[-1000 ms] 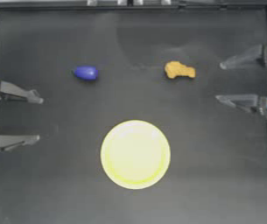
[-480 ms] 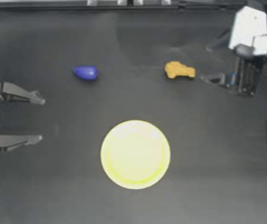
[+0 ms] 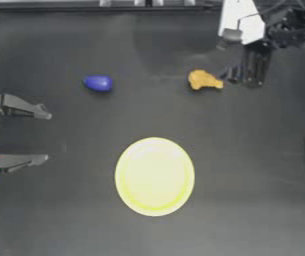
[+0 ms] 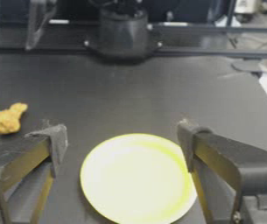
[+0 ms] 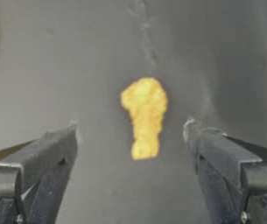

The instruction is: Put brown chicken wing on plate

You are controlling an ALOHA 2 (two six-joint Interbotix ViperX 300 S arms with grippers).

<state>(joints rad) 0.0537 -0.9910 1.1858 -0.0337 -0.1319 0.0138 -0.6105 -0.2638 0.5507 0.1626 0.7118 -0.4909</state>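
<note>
- Right gripper (image 3: 243,74), jaws spread, hangs just right of the brown chicken wing (image 3: 203,80), not touching it
- Wing lies on the table, far from the plate (image 3: 155,176)
- Left gripper (image 3: 34,135) parked at left, jaws spread

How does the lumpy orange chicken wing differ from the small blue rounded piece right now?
The lumpy orange-yellow toy chicken wing is irregular and elongated; the small blue rounded piece is smooth and compact. The wing lies beside the open right gripper, lined up between its fingers; the blue piece has no gripper near. Both lie on the dark table, off the pale yellow round plate.
</note>
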